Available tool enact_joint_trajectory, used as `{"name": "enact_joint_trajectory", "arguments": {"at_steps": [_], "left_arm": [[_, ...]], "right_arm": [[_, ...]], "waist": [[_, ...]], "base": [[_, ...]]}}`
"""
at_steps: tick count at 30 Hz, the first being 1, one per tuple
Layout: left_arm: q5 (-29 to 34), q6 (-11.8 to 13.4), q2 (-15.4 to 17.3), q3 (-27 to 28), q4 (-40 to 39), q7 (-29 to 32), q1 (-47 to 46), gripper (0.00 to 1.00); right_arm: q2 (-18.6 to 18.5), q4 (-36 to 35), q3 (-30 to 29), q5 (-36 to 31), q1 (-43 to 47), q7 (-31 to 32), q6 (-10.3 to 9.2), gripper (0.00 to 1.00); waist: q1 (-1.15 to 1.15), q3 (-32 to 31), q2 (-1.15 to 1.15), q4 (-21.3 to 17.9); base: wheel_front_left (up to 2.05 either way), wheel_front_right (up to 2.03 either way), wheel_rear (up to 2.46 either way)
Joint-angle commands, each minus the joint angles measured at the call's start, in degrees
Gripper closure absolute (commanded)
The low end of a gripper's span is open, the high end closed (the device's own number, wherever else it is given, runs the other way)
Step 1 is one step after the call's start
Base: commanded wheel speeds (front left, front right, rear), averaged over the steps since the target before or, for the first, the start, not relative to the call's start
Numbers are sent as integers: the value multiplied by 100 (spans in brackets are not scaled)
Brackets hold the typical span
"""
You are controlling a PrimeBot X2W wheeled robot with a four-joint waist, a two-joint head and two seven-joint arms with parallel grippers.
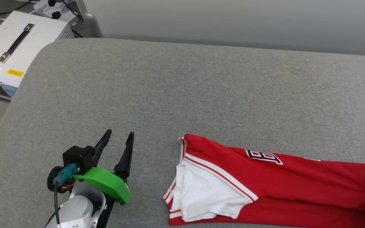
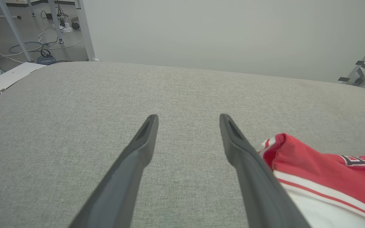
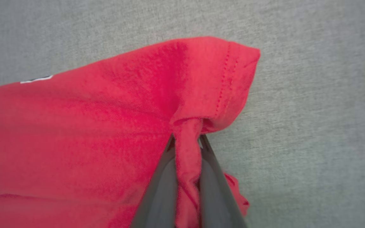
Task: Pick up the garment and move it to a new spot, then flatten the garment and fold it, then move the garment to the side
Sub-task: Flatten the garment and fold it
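One garment (image 1: 296, 186), a red jersey with white sleeves, lies on the grey fabric-covered counter (image 1: 182, 88), in the lower right of the head view, stretched out sideways and running past the right edge of that view. It is doubled over itself: one white sleeve (image 1: 201, 193) with red-and-white striped trim lies on top at its left end, and part of a black, white-outlined print (image 1: 263, 156) shows on the red cloth beside it.

In the right wrist view the right claw (image 3: 187, 137) is closed on a bunched pinch of the garment (image 3: 90, 126) near a stitched hem, with the red cloth squeezed between the two dark fingers (image 3: 160, 190).

The left claw (image 1: 119, 133) hangs over bare counter to the left of the garment, well clear of it, with its two fingers spread apart and nothing between them. In its own wrist view the left claw (image 2: 188, 117) points across the counter (image 2: 74, 142), and the garment (image 2: 328, 171) sits just beside its right-hand finger (image 2: 252, 171).

Beyond the counter's left corner stands one white box (image 1: 11, 47) with a black handle and a yellow label, and a white power strip (image 1: 52, 9) with plugs lies behind it. A pale wall (image 1: 233, 19) runs behind the counter.
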Motion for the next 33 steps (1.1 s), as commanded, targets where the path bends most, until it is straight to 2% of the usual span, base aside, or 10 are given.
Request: {"name": "enact_joint_trajectory", "arguments": {"at_steps": [1,4,9,19,27,33], "left_arm": [[56,-20,-34,15,28,-32,112,0],[59,-35,-47,7,65,-32,144,0],[51,-51,-93,8,97,-32,227,0],[36,-87,-194,29,160,-32,450,0],[41,-102,-265,91,154,-33,562,0],[68,-125,-299,156,153,-33,585,0]], "right_arm": [[-175,82,-99,-143,-17,-106,-11,100],[-271,177,-142,-244,-15,-201,-11,100],[-154,49,-102,-24,79,-223,-11,100],[196,-1046,315,376,634,89,-11,100],[873,-2060,834,426,790,609,-11,100],[1539,-2351,1172,529,593,829,-11,100]], "waist": [[0,-33,0,-7],[0,-113,0,-10],[0,-299,0,-11],[0,-752,0,77],[0,-860,0,211],[0,-841,0,332]], "base": [[0,0,0],[0,0,0],[0,0,0],[0,0,0],[0,0,0],[0,0,0]]}}
